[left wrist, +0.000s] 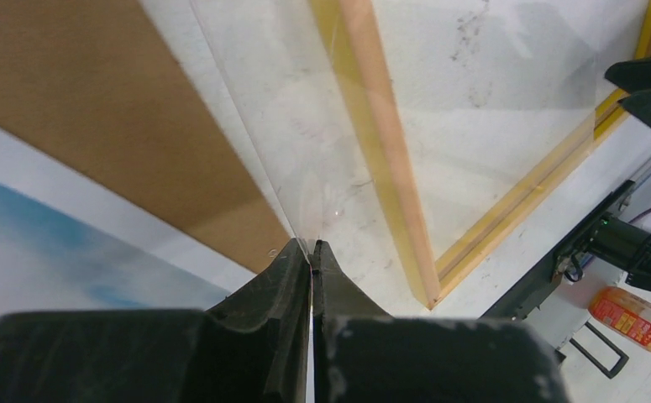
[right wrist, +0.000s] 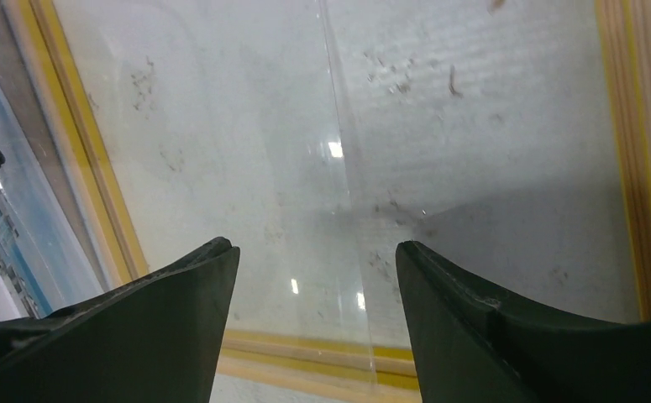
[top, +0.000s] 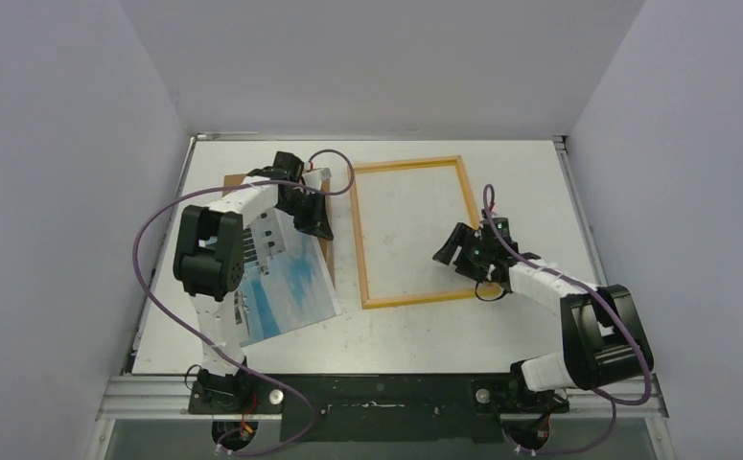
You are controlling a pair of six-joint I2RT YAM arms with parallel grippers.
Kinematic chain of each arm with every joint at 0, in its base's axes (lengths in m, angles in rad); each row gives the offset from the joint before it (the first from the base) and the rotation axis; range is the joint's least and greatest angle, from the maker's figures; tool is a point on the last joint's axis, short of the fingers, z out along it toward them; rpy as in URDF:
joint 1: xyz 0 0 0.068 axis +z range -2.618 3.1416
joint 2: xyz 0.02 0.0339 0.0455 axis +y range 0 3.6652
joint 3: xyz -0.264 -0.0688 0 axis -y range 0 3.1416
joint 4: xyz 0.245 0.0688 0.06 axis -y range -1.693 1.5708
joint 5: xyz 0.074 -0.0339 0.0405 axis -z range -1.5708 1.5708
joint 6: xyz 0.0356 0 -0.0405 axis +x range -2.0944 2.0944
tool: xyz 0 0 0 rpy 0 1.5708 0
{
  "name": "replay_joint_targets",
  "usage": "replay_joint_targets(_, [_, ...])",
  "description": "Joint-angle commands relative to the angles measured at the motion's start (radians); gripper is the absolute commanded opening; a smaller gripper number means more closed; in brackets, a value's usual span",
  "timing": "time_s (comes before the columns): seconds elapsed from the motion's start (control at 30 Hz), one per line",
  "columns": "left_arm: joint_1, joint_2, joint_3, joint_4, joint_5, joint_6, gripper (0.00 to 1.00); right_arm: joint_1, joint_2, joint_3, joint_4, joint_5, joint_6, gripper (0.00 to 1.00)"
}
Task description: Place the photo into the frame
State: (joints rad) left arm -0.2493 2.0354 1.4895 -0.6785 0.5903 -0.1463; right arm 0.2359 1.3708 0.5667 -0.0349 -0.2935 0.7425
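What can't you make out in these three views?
Top view: the left arm covers the upper photo and most of the backing panel.
Top view: the clear sheet is too faint to outline.
Left wrist view: the orange object is blurred, unidentifiable.
Right wrist view: picture edges cut off the frame.

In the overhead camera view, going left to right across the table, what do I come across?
Left arm's elbow → photo → frame → right arm's elbow.
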Motion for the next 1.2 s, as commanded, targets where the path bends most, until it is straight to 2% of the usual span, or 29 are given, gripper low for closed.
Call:
replay_joint_targets(0.0, [0.031,-0.049,0.028,-0.043,-0.065,0.078,0.0,-0.006,0.085,0.139,0.082,-0.044,-0.095,0.7])
replay_joint_targets(0.2, [0.036,-0.072,0.005,-0.03,-0.085,0.139,0.0,-0.009,0.259,0.281,0.135,-0.108,-0.144,0.72])
replay_joint_targets(0.3, [0.038,-0.114,-0.02,-0.017,-0.05,0.245,0.0,-0.009,0.328,0.353,0.148,-0.172,-0.17,0.75])
replay_joint_targets(0.4, [0.054,-0.169,-0.027,-0.015,0.005,0.324,0.0,-0.019,0.353,0.421,0.147,-0.25,-0.207,0.78])
replay_joint_targets(0.53, [0.085,-0.237,-0.014,-0.015,0.114,0.376,0.0,-0.072,0.357,0.47,0.182,-0.43,-0.241,0.79])
replay_joint_targets(0.67, [0.087,-0.268,0.044,-0.07,0.168,0.428,0.0,-0.139,0.335,0.423,0.377,-0.574,-0.179,0.8])
replay_joint_targets(0.8, [0.084,-0.271,0.094,-0.136,0.206,0.46,0.0,-0.17,0.355,0.33,0.657,-0.614,-0.075,0.83])
replay_joint_targets(0.87, [0.082,-0.284,0.099,-0.139,0.214,0.46,0.0,-0.158,0.393,0.318,0.74,-0.622,-0.032,0.86])
replay_joint_targets(0.97, [0.077,-0.3,0.11,-0.146,0.22,0.459,0.0,-0.13,0.459,0.346,0.712,-0.619,-0.035,0.9])
replay_joint_targets(1.17, [0.071,-0.332,0.154,-0.184,0.227,0.457,0.0,-0.097,0.488,0.346,0.675,-0.564,-0.112,0.91])
